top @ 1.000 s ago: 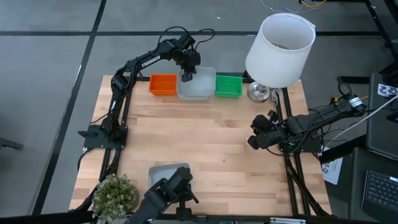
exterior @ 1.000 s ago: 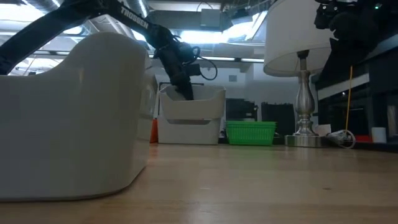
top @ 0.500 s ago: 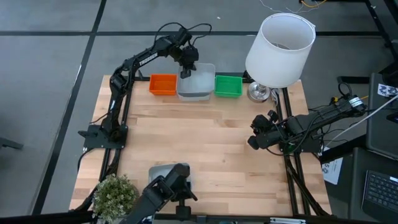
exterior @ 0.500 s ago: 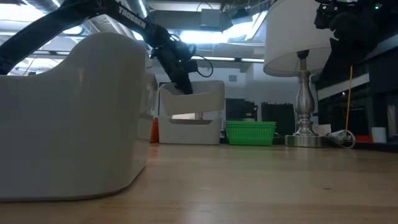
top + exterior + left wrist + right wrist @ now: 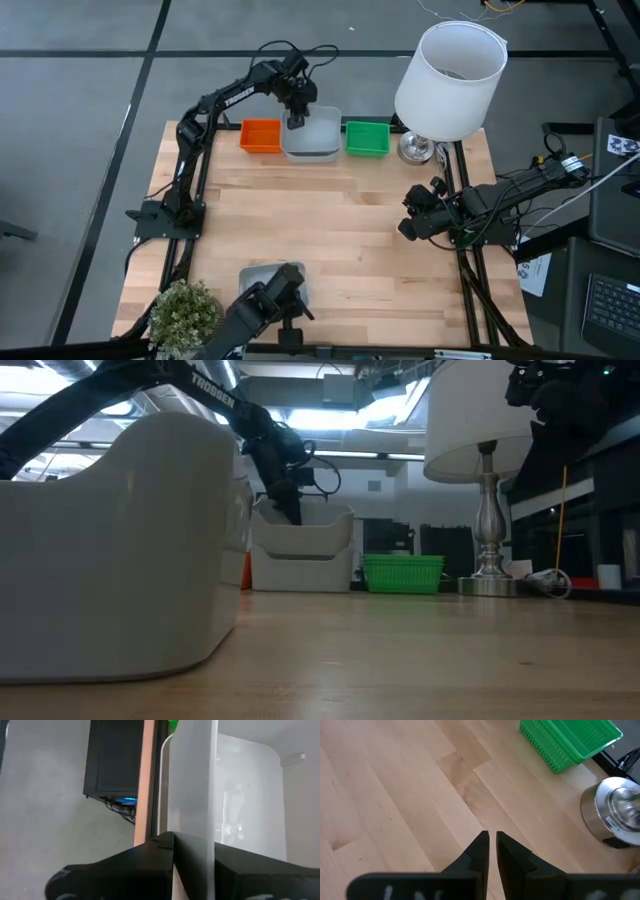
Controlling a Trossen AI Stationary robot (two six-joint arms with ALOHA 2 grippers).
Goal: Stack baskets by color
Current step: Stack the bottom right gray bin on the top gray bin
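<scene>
Along the table's far edge stand an orange basket [image 5: 261, 135], a pale grey-blue basket [image 5: 315, 138] and a green basket [image 5: 367, 137]. My left gripper [image 5: 297, 119] is shut on the pale basket near its far left corner. In the low view this pale basket [image 5: 300, 535] appears to sit inside a second pale one [image 5: 300, 572]. Another pale basket [image 5: 262, 275] rests near the front edge and fills the low view's left [image 5: 120, 550]. My right gripper [image 5: 492, 844] hovers shut over bare wood at the table's right side [image 5: 415, 222]. My left gripper pinches the pale basket's far wall [image 5: 192, 810] near its left end, one finger [image 5: 150, 862] outside and the other inside the basket. The fingers slant down from above and grip across the wall's rim. The basket stays level and upright.
A lamp with a big white shade [image 5: 450, 75] and a metal foot [image 5: 417, 148] stands at the far right corner, beside the green basket. A small potted plant [image 5: 185, 310] sits at the near left corner. Open wood lies in the table's middle.
My left gripper has kept its hold and carried the pale basket a little toward the table's left edge, closer to the orange one. In the low view the basket rose slightly, then came down lower than before.
</scene>
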